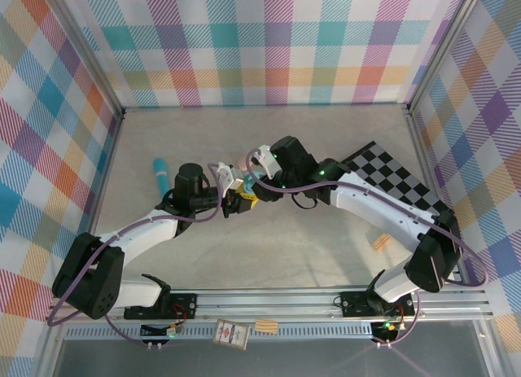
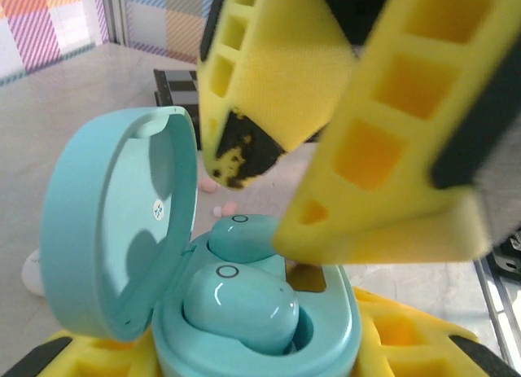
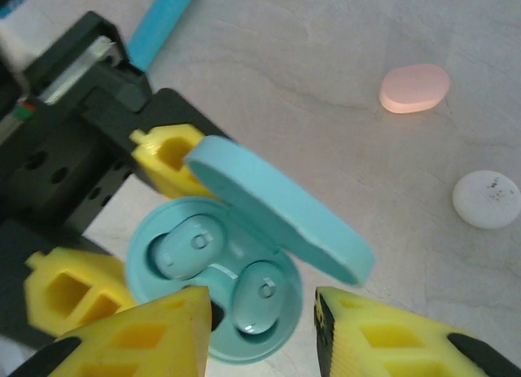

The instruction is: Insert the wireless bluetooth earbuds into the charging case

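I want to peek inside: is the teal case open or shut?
Open: lid tipped up, two teal earbuds sitting inside the case.

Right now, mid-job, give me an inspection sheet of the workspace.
Surface: pale table, no spills seen.
Job's things: teal charging case open, two teal earbuds seated inside.
Clutter: pink case, white case, teal-blue cylinder, checkerboard.
Grippers: left gripper clamps the charging case; right gripper open above it.
Cables: purple cables run along both arms.
Surroundings: plaid walls.
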Controlling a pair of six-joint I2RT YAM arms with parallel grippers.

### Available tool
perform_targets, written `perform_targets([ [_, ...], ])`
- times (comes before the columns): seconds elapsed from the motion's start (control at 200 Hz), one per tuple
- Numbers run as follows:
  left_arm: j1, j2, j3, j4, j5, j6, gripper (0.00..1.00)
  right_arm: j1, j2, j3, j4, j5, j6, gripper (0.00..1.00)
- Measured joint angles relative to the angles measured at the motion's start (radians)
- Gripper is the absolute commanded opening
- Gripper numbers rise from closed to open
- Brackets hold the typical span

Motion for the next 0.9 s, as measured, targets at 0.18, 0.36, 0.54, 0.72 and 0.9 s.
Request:
perform_targets([
  [0.18,0.0,0.0,-0.001,0.049,0.0,-0.004,0.31,0.0,-0.034,-0.016,0.015,-0.037,0.014,0.48],
  [0.36,0.0,0.0,-0.026,0.114,-0.001,-0.005,0.3,-0.018,-0.129,-0.095,0.078,-0.065,0.06,0.61],
  [0.54,0.0,0.0,-0.039,0.163,-0.001,-0.002,0.3,-0.072,-0.22,-0.135,0.158,-0.085,0.139,0.67],
  [0.72,-0.006,-0.014,-0.039,0.146,-0.011,0.043,0.3,-0.101,-0.154,-0.042,0.133,-0.037,0.208,0.67],
  [0.9,-0.013,-0.044,-0.039,0.13,-0.02,0.068,0.3,-0.101,-0.03,0.084,0.067,-0.029,0.228,0.69],
])
